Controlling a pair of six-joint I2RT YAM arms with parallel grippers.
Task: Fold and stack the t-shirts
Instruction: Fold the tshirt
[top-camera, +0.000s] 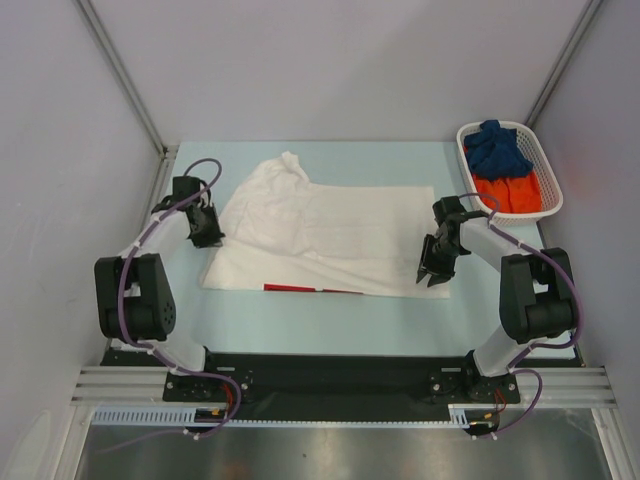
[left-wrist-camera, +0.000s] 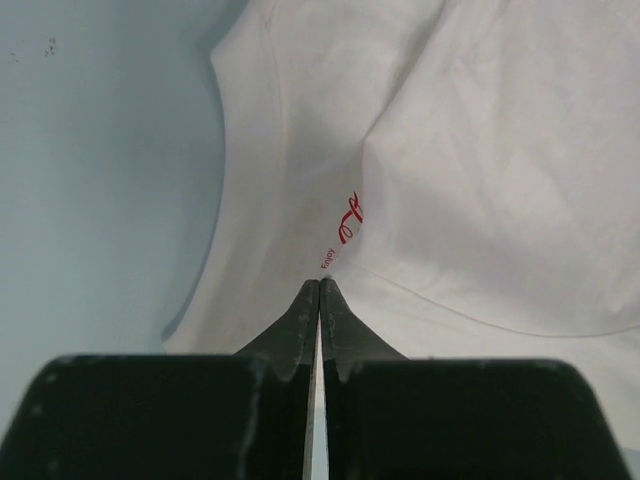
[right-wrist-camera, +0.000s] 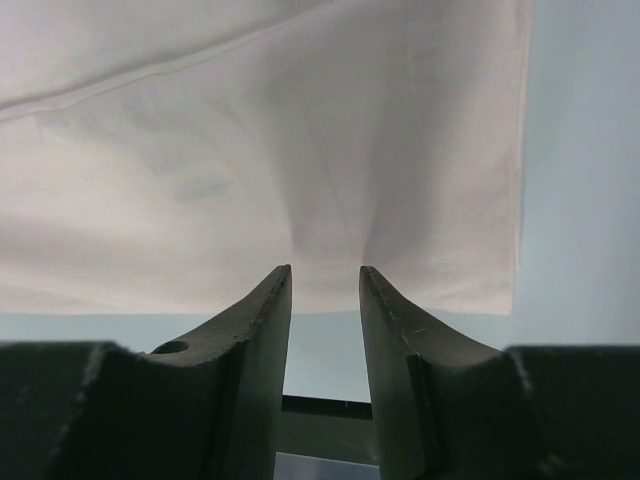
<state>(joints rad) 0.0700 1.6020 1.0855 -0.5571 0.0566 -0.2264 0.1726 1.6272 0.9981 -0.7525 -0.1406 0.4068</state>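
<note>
The white t-shirt (top-camera: 320, 228) lies spread and partly folded on the pale blue table, with a red strip of print at its near edge (top-camera: 300, 288). My left gripper (top-camera: 205, 232) is at the shirt's left edge. In the left wrist view its jaws are pressed together (left-wrist-camera: 320, 284) on the white cloth, just below small red lettering (left-wrist-camera: 345, 225). My right gripper (top-camera: 436, 268) is at the shirt's near right corner. Its jaws stand a little apart (right-wrist-camera: 325, 270), and the cloth (right-wrist-camera: 300, 150) puckers just beyond the tips. A dark blue shirt (top-camera: 497, 150) and an orange shirt (top-camera: 512, 192) lie in the basket.
The white lattice basket (top-camera: 545, 170) stands at the back right corner of the table (top-camera: 330, 320). Grey walls close in both sides and the back. A black base rail (top-camera: 320, 372) runs along the near edge.
</note>
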